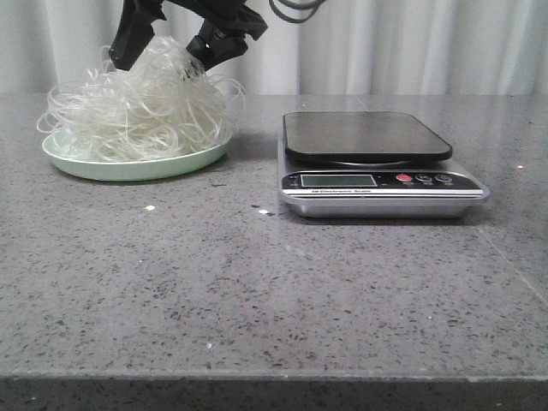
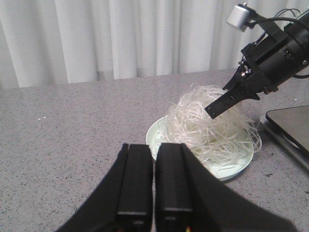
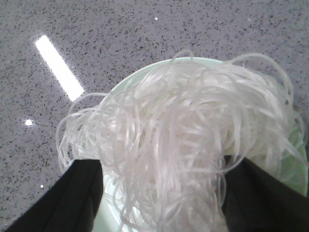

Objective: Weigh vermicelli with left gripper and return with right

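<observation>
The vermicelli [image 1: 141,111] is a fluffy whitish tangle heaped on the pale green plate [image 1: 128,169] at the table's back left. A tuft of it rises between the two black fingers of my right gripper [image 1: 163,58], which stands open just above the heap. From the right wrist, the strands [image 3: 183,140] fill the wide gap of that gripper [image 3: 161,193] over the plate [image 3: 295,164]. My left gripper [image 2: 154,147] is shut and empty, held back from the plate [image 2: 227,171]. The left wrist view shows a right finger [image 2: 226,99] against the tangle [image 2: 207,128].
A silver kitchen scale [image 1: 381,181] with a bare dark platform [image 1: 366,135] stands right of the plate, its corner [image 2: 289,123] also in the left wrist view. Two small white crumbs [image 1: 150,207] lie on the grey speckled table. White curtains hang behind.
</observation>
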{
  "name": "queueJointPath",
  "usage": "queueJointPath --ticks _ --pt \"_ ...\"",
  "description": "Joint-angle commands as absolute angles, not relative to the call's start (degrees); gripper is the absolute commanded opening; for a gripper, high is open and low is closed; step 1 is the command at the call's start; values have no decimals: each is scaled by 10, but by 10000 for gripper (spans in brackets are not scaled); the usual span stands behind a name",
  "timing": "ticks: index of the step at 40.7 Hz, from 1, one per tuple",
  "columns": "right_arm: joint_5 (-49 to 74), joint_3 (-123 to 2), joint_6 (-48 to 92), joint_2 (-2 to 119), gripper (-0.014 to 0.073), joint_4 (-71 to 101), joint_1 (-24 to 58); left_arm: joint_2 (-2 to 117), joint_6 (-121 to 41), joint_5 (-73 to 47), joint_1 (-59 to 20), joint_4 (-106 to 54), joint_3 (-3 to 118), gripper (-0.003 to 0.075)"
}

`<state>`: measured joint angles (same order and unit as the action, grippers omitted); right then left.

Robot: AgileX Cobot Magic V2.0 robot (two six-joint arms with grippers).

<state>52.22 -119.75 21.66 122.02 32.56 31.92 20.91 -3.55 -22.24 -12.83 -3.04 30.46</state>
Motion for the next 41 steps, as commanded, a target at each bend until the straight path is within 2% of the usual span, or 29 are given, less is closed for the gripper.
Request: queueJointPath --ticks 1,9,14,18,25,41 --pt "508 -1222 221 1160 591 349 316 214 -29 -175 -128 -31 320 136" --pt "519 -1222 221 1127 587 341 298 214 -29 -174 -128 -31 320 136" --pt "543 -1222 221 1106 530 339 275 214 -29 -174 -128 -31 320 136" --pt "570 -1222 221 1090 429 339 250 214 -29 -174 -128 -31 320 136" --pt "613 -1222 221 1062 152 338 199 214 -29 -171 -128 -31 320 136" --pt "604 -1200 220 990 153 314 96 214 -29 -165 -128 -31 320 136"
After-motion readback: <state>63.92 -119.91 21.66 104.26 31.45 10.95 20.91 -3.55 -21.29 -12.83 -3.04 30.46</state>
